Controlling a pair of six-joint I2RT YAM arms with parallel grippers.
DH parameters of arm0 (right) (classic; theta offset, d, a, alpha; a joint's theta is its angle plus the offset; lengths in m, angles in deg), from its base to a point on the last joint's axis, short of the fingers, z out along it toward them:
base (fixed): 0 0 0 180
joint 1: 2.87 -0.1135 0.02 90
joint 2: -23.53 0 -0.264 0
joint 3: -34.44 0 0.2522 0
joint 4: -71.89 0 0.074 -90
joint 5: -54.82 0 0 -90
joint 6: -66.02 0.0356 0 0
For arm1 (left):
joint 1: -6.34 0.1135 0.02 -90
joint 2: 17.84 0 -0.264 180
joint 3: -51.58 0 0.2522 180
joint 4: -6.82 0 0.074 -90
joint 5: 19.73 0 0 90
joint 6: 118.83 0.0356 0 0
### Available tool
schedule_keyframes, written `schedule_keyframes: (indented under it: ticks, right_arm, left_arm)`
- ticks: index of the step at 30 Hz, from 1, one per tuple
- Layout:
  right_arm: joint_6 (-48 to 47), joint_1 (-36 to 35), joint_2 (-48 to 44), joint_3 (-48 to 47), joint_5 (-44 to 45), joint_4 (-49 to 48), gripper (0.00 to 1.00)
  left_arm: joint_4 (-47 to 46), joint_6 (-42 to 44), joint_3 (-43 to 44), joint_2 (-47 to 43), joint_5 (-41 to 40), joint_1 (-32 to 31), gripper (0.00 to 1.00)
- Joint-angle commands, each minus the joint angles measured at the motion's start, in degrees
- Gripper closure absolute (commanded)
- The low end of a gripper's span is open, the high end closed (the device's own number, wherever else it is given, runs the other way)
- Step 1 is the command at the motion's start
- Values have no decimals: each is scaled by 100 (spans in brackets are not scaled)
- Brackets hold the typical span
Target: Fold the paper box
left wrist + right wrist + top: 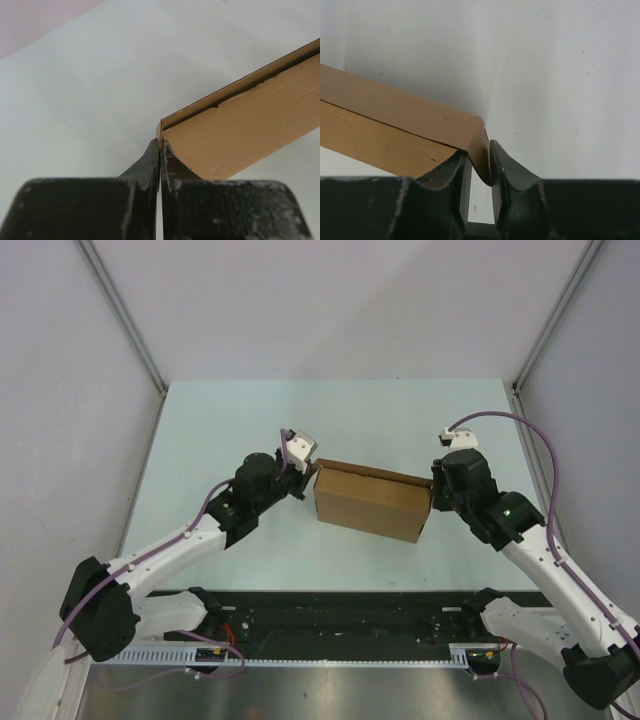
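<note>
Since we flank it, left pincer (159,148): together, at paper box (240,125) end.
Right pincer (481,165): slightly apart, astride opposite corner.
Long axis: pincer to pincer.

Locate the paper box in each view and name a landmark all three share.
Top external: paper box in the middle of the table.
Left wrist: box in the right half, corner at the left gripper.
Right wrist: box at left, corner inside the right gripper.
Shared landmark: the pale table under it.
</note>
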Motion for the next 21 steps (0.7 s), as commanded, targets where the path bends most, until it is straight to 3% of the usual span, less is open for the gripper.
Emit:
schedule_keyframes:
  ticks: [1, 8, 14, 21]
  right_arm:
    - [-186, 62, -118, -88, 108, 217, 73]
    - [-274, 88, -250, -115, 161, 420, 69]
    - [-310, 97, -268, -124, 126, 376, 71]
    - [-179, 97, -197, -132, -85, 227, 93]
  left_arm:
    - [124, -65, 119, -80, -280, 0, 100]
    - [212, -22, 198, -45, -421, 0, 100]
    - [229, -21, 233, -54, -421, 0, 100]
    - [264, -135, 277, -36, -386, 0, 100]
